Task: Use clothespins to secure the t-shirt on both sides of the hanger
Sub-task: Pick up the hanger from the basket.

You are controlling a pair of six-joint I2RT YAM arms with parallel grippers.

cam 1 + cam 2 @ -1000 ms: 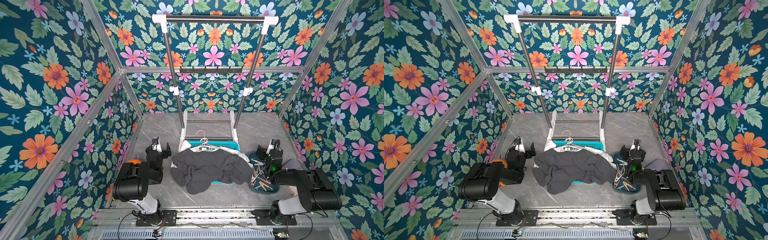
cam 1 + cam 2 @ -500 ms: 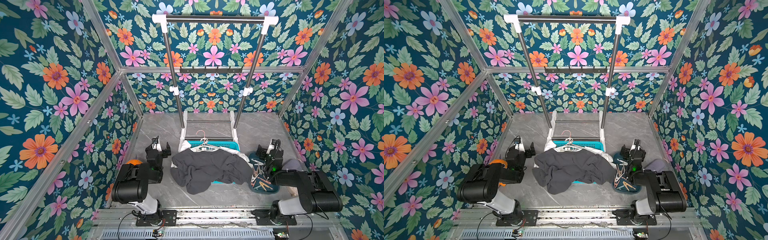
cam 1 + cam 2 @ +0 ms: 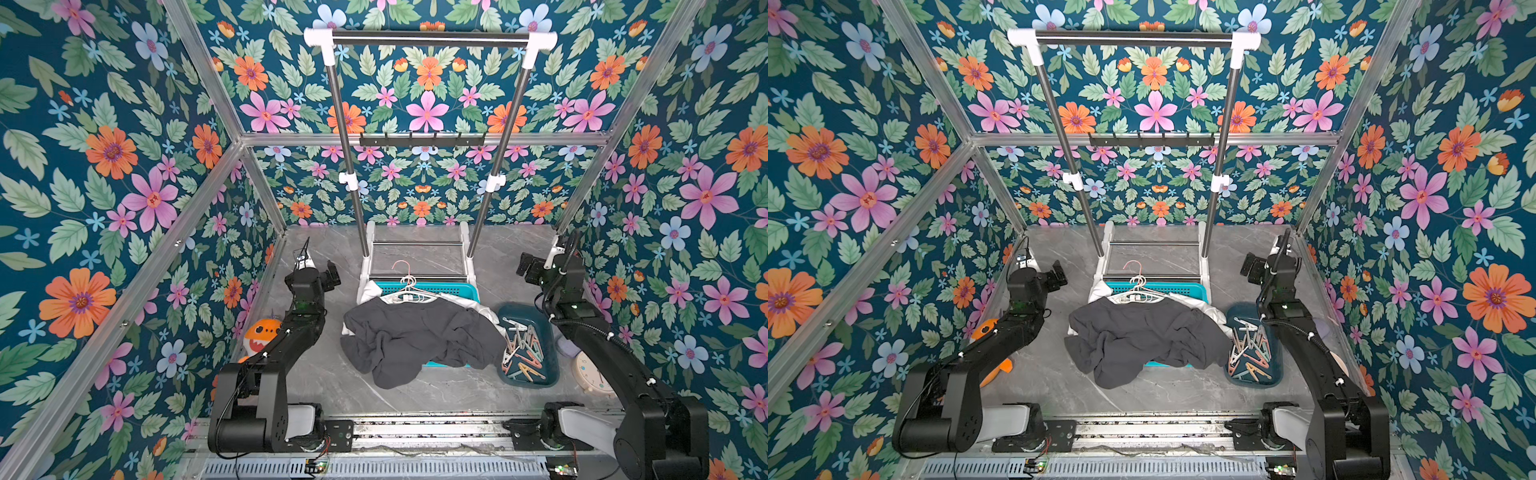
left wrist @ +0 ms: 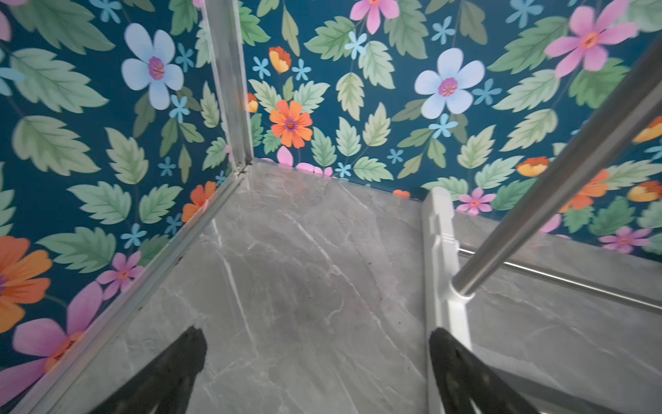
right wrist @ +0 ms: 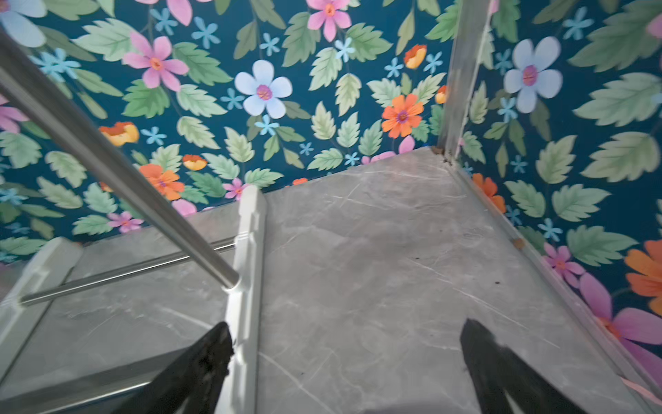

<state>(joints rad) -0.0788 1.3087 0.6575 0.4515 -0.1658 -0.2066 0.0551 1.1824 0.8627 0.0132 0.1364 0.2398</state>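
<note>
A crumpled dark grey t-shirt (image 3: 415,336) lies draped over a teal slatted plastic basket (image 3: 428,286) in the middle of a grey marble-patterned tabletop (image 3: 457,390). White plastic hangers (image 3: 409,294) rest at its far edge, touching the cloth. Just beside the basket, a shallow dark teal tray (image 3: 521,312) holds a loose heap of small pastel spring clothespins (image 3: 521,351). The left gripper (image 4: 318,337) and right gripper (image 5: 345,328) hover over bare tabletop, jaws spread wide and empty, well apart from the cloth. The shirt looks soft, limp and light, best pinched at a shoulder over a hanger arm. The pins seem light, stiff and slick, probably best taken by their tail ends.
</note>
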